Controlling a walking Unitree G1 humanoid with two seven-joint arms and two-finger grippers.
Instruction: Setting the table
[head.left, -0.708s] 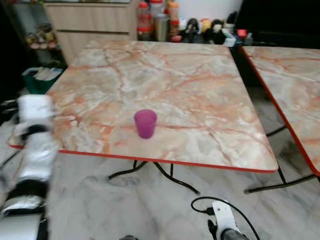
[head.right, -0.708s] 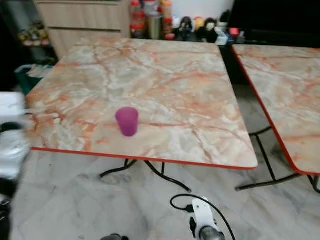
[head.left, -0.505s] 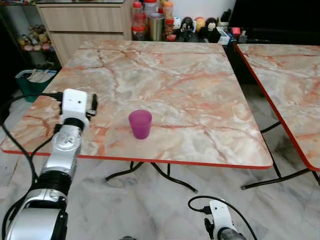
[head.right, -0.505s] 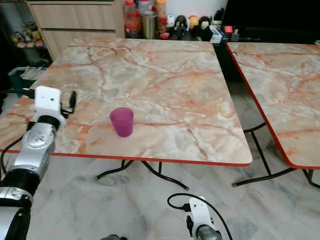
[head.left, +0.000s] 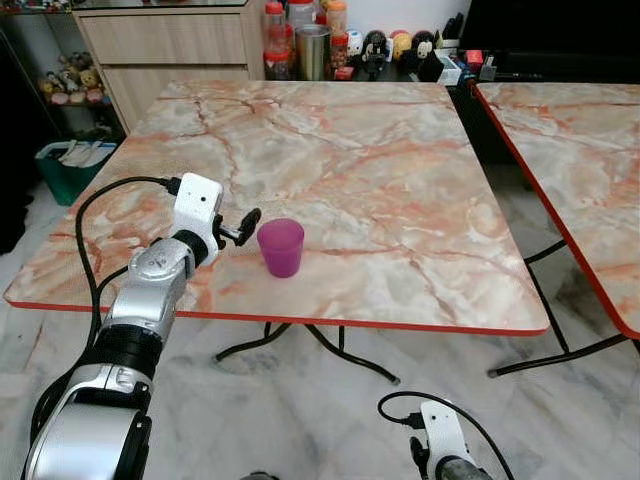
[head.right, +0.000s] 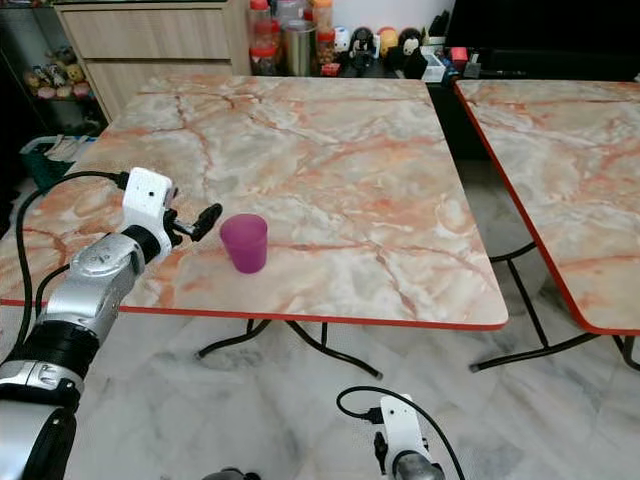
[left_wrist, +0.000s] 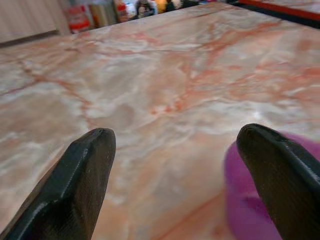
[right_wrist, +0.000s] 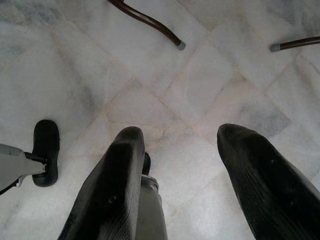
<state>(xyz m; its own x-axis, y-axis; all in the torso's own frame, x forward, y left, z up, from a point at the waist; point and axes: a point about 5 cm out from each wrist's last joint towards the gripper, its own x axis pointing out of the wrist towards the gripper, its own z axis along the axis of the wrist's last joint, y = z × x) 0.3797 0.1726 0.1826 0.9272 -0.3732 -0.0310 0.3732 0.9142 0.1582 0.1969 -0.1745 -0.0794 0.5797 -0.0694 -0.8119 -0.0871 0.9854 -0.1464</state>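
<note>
A purple plastic cup (head.left: 281, 247) stands upright near the front edge of the marble table (head.left: 400, 170). My left gripper (head.left: 243, 228) hovers low over the tabletop just left of the cup, open, with nothing between its fingers. In the left wrist view the cup (left_wrist: 240, 195) shows blurred beside and partly behind one black finger (left_wrist: 280, 170), outside the gap. My right arm (head.left: 440, 450) hangs low in front of the table. Its gripper (right_wrist: 180, 132) is open over the tiled floor.
A second marble table (head.left: 585, 150) stands to the right across a narrow gap. Bottles, a steel tumbler and small figures (head.left: 330, 45) line the far side by a wooden cabinet. A green bin (head.left: 68, 165) sits on the floor at left. Black table legs (head.left: 340, 360) spread under the table.
My left arm has swung right from the table's left front edge and now sits close beside the cup. The cup has not moved; the camera shifted a little.
</note>
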